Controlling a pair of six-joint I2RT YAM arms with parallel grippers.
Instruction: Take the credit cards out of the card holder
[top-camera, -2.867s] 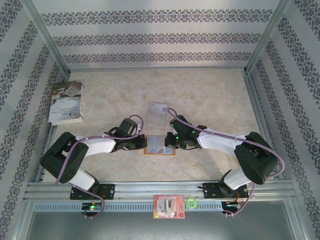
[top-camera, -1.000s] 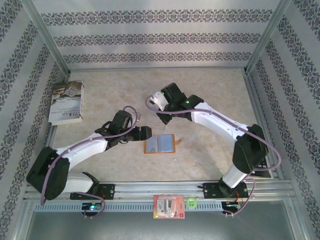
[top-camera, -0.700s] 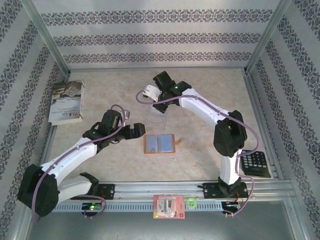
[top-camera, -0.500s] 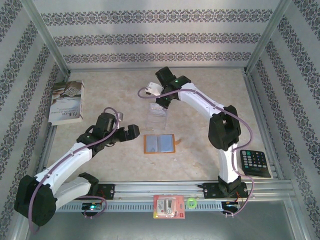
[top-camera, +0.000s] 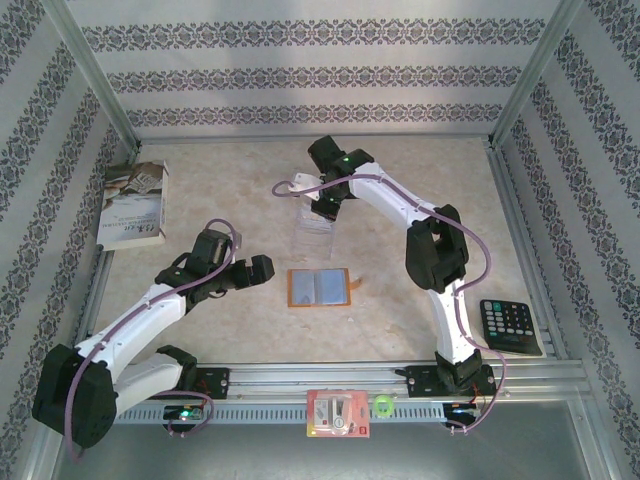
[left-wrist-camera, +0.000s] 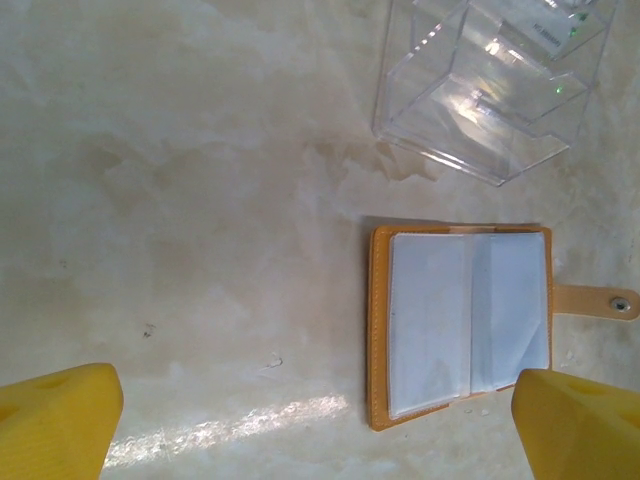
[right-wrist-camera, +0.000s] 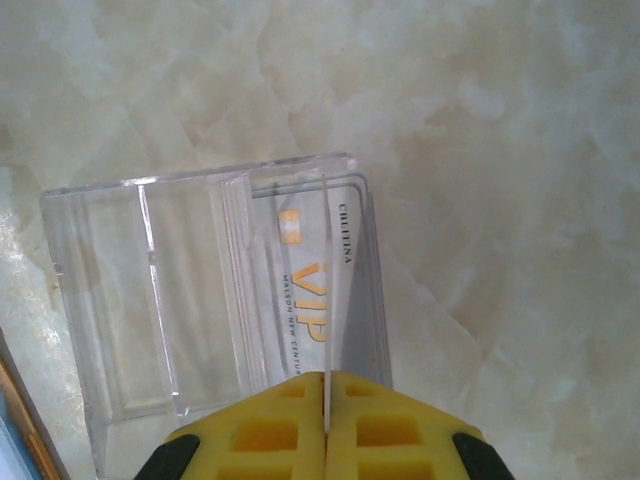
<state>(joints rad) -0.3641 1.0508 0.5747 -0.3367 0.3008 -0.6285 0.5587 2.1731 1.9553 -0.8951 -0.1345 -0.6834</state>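
The card holder (top-camera: 318, 288) lies open and flat mid-table, orange-tan with pale blue-grey pockets (left-wrist-camera: 460, 325). My left gripper (top-camera: 262, 268) hovers just left of it, open, yellow fingertips (left-wrist-camera: 55, 420) spread wide with nothing between them. My right gripper (right-wrist-camera: 327, 400) is shut on a thin white credit card (right-wrist-camera: 325, 300), held edge-on over the clear tray (right-wrist-camera: 150, 300). A second credit card (right-wrist-camera: 300, 290), printed "VIP", lies in that tray. In the top view the right gripper (top-camera: 322, 205) is at the tray (top-camera: 315, 230), beyond the card holder.
A book (top-camera: 133, 205) lies at the far left edge. A calculator (top-camera: 510, 325) sits near the right rail. A red-and-white packet (top-camera: 338, 415) and a green ring (top-camera: 383, 405) rest on the front rail. Metal frame posts border the table.
The right arm carried the card from the card holder to the tray at the back. The left gripper let go, opened wide and pulled back to the left.
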